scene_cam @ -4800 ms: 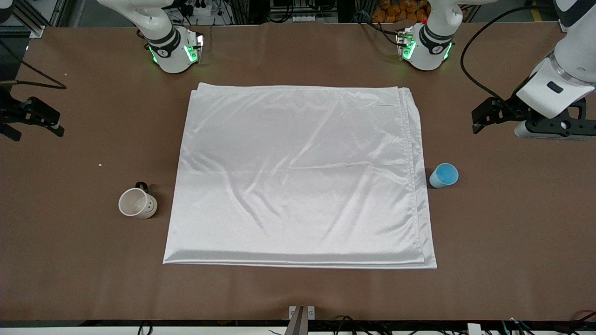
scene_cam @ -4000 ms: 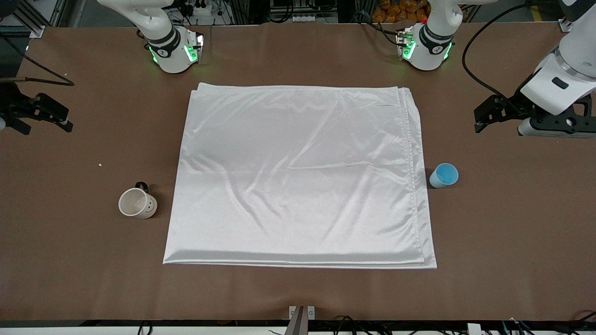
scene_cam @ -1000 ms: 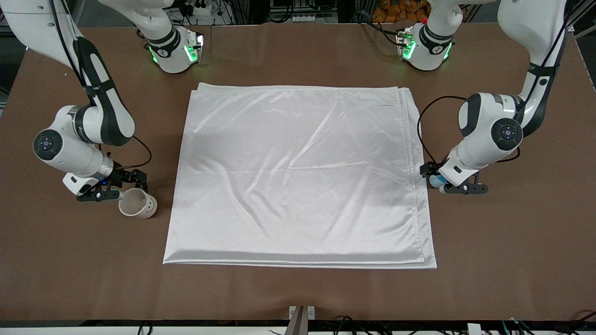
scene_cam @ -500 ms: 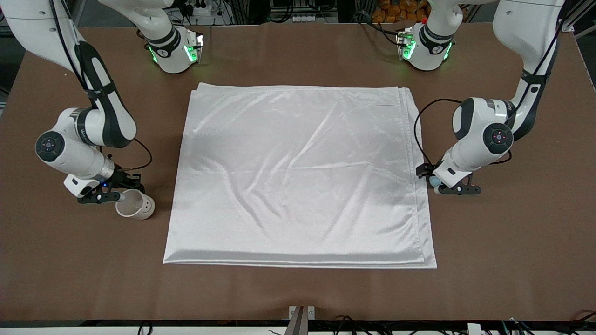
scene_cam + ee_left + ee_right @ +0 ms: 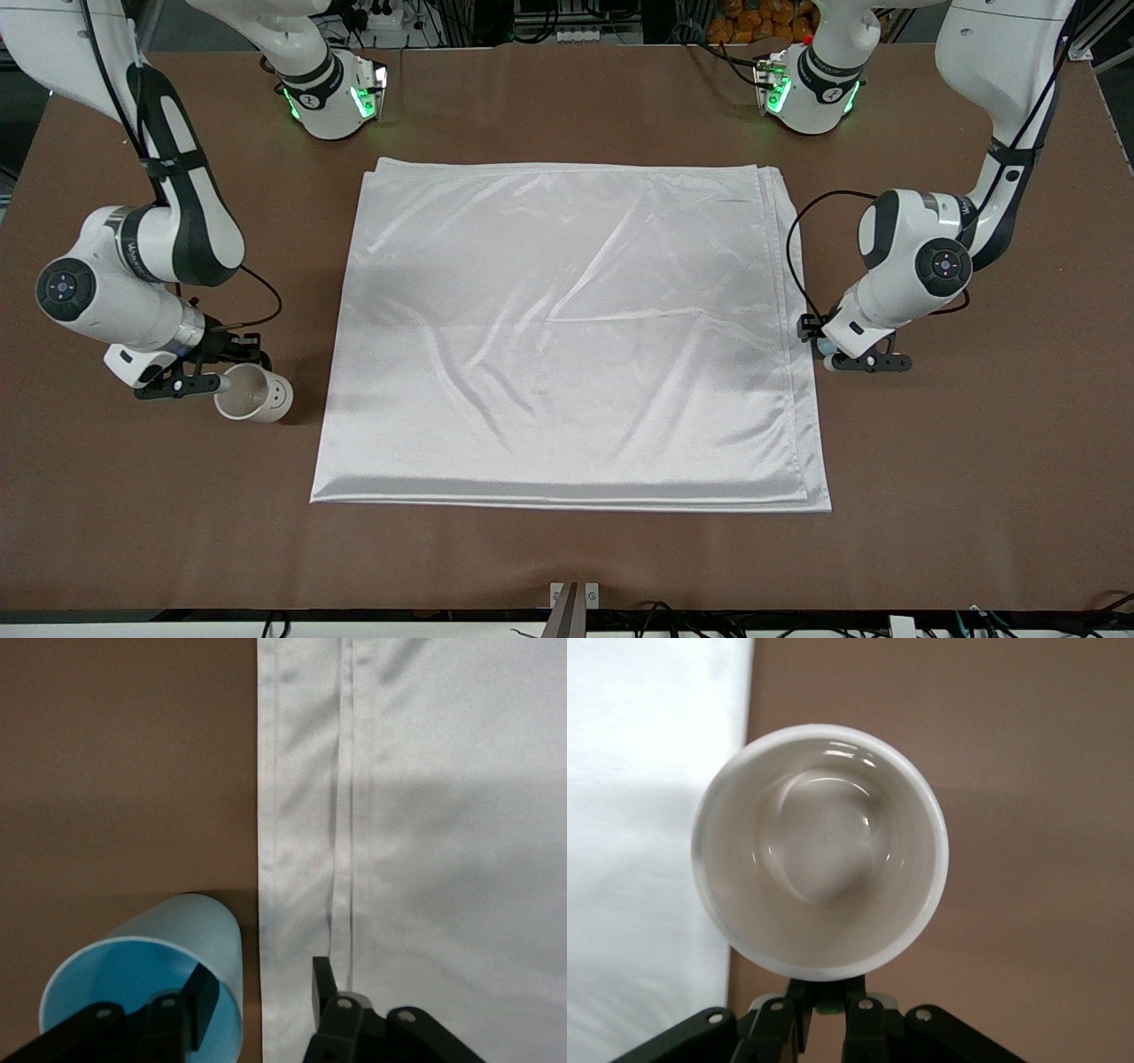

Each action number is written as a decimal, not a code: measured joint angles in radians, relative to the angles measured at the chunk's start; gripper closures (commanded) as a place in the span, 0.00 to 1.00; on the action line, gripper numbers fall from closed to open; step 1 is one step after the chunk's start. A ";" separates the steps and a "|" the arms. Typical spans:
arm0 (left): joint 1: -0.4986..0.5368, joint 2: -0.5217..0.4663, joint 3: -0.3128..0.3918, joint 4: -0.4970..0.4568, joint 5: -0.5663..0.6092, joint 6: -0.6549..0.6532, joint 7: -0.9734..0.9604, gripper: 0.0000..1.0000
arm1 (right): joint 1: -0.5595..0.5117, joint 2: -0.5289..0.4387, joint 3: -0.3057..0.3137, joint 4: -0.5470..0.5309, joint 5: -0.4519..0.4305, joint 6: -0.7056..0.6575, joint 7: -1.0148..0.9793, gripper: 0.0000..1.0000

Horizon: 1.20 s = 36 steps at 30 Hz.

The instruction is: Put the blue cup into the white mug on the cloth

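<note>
White mug [image 5: 821, 850] and blue cup [image 5: 146, 988]: empty.

A brown table [image 5: 567, 549] carries the large white cloth [image 5: 567, 337] at its middle. The white mug [image 5: 255, 400] is beside the cloth toward the right arm's end, upright. The blue cup [image 5: 151, 979] is just beside the cloth's edge toward the left arm's end.

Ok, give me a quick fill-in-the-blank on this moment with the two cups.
1. The blue cup stands on the table beside the ____.
2. Of the left gripper, one jaw is ____ the cup.
3. The mug, held by the right gripper, is ____ inside.
Missing: cloth; inside; empty.
</note>
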 measured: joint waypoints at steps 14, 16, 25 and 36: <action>0.002 -0.006 0.004 0.003 0.002 0.005 0.000 1.00 | 0.118 -0.030 0.089 0.075 0.001 -0.079 0.271 1.00; 0.003 -0.011 0.005 0.004 0.002 0.005 0.000 1.00 | 0.132 -0.030 0.101 0.080 0.001 -0.085 0.311 1.00; 0.003 -0.016 0.004 0.010 0.002 0.010 0.000 1.00 | 0.222 -0.031 0.119 0.142 0.001 -0.146 0.507 1.00; 0.004 -0.088 0.006 0.032 0.002 0.010 0.000 1.00 | 0.310 -0.028 0.218 0.150 0.001 -0.162 0.721 1.00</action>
